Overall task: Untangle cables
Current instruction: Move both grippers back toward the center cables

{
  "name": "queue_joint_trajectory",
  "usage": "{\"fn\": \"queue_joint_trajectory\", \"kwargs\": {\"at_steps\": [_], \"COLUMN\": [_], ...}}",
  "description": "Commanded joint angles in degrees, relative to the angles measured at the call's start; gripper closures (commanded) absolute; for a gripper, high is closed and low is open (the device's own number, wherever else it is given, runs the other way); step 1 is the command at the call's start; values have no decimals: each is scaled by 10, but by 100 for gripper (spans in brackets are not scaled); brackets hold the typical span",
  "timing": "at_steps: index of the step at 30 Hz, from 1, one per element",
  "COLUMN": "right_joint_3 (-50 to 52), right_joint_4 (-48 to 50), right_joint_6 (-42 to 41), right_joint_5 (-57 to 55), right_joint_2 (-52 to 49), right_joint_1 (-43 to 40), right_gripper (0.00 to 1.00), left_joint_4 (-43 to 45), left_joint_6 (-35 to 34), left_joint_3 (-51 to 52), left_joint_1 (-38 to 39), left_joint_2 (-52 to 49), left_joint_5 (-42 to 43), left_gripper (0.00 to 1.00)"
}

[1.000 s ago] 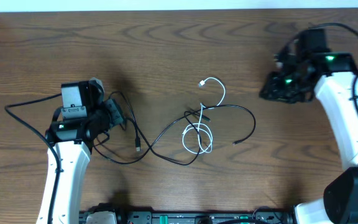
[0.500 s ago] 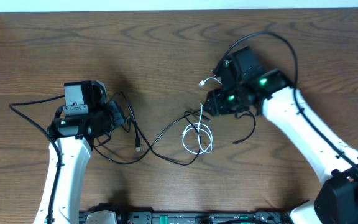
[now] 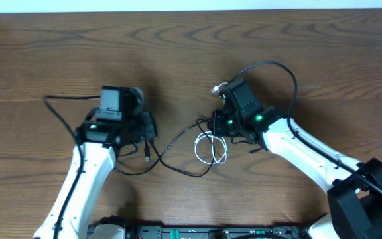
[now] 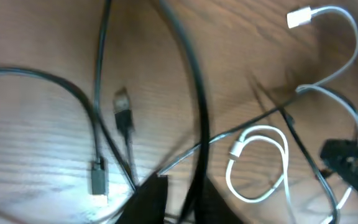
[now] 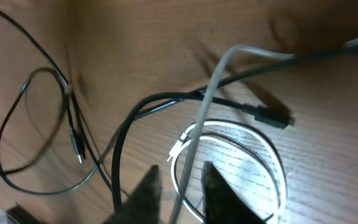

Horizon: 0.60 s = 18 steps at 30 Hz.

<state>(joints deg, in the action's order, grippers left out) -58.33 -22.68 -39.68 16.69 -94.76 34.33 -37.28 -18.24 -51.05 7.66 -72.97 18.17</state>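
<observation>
Matt wood-grain table (image 3: 178, 53), smooth white cable (image 5: 210, 93), smooth black cable (image 5: 163, 96)

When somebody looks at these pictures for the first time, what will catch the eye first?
First comes the tangle in the middle of the table: a white cable coiled in a small loop, crossed by a thin black cable. Next is the right gripper, directly over that loop, its fingers apart with a white strand between them. The left gripper is further left, beside a black plug end.

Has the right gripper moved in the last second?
Yes. The right gripper swung from the table's right side toward the centre and now sits beside the white cable loop.
</observation>
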Motion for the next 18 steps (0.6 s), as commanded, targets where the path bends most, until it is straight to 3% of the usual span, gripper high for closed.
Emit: {"fn": "queue_joint_trajectory", "kwargs": {"at_steps": [1, 5, 14, 18], "right_joint_3": [14, 15, 15, 12], "right_joint_4": [8, 6, 7, 51], "right_joint_6": [-28, -27, -42, -61], "right_joint_5": [-8, -13, -35, -17], "right_joint_2": [4, 3, 3, 3], "right_joint_1": [8, 8, 7, -19], "right_gripper": [95, 99, 99, 99], "left_joint_4": [-2, 0, 0, 5], "left_joint_6": [5, 3, 4, 6], "left_joint_3": [2, 2, 2, 2], "left_joint_1": [31, 70, 192, 246], "left_joint_2": [-21, -38, -43, -56], "left_joint_5": [7, 8, 23, 19], "left_gripper": [66, 45, 43, 43]}}
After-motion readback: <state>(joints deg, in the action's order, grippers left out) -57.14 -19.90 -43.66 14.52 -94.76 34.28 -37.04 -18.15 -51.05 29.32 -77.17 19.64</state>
